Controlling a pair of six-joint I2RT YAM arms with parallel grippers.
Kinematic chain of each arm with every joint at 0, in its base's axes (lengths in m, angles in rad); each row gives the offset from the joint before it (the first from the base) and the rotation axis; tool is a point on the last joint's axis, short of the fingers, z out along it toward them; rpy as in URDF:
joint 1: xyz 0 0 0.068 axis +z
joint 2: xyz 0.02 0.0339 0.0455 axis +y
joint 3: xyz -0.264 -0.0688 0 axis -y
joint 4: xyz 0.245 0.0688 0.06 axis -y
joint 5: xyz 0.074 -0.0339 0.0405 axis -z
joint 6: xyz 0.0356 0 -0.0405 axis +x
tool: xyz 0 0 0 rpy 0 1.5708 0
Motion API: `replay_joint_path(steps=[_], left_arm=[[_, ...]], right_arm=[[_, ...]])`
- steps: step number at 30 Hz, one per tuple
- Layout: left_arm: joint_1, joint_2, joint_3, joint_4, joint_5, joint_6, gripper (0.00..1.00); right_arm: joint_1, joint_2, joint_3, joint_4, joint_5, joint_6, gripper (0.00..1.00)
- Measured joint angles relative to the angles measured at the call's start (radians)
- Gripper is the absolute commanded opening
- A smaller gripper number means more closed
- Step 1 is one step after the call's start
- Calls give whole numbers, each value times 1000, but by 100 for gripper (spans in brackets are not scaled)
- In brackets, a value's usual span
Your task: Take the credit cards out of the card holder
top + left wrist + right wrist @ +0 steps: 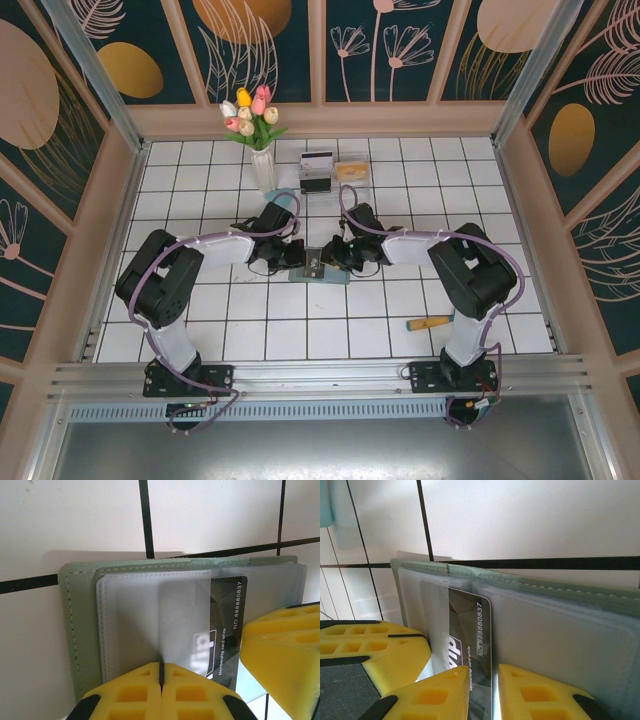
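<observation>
Right, from above, the two arms fold inward and meet mid-table. The left gripper [298, 262] and the right gripper [337, 264] come nose to nose over the card holder [336, 279]. It lies flat on the white tiled table [250, 330], well on the near side of the tulip vase [262, 165] and the clear box [352, 172] at the far end. A wooden-handled tool [430, 323] sits off to the near right. Over to the left wrist camera: the holder is spread open, its sage-green border showing round pale clear sleeves. A black VIP card [227, 630] pokes out of a sleeve with the sleeve's whitish see-through plastic [185, 620] lying over part of it. The left gripper's fingers [125, 695] are pressed tight together, and the holder's clear sleeve runs straight into their seam, pinched. Now the right wrist camera: the right gripper's fingers [540, 695] stand a narrow gap apart, with the end of the black card lying in that gap. Whether they actually clamp it, I cannot tell.
</observation>
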Motion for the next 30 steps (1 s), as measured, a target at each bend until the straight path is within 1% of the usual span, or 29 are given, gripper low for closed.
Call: replay_joint_path(steps=[8, 12, 14, 18, 23, 27, 30], left_arm=[[0, 0, -4, 5, 0, 1, 0], [0, 0, -4, 5, 0, 3, 0], [0, 0, -4, 5, 0, 4, 3], [0, 0, -4, 5, -2, 11, 10], [-6, -2, -6, 8, -17, 20, 22], [-12, -16, -17, 16, -27, 26, 27], [-12, -23, -23, 17, -31, 26, 29]], right_arm=[[-1, 20, 0, 34, -36, 3, 24], [-1, 20, -2, 45, -47, 3, 22], [-1, 20, -8, 53, -48, 3, 19], [-8, 20, -12, 56, -48, 19, 9], [-14, 18, -11, 40, -42, 20, 5], [-25, -14, -11, -16, -18, -2, 0], [-39, -57, -11, -72, 10, -28, 0]])
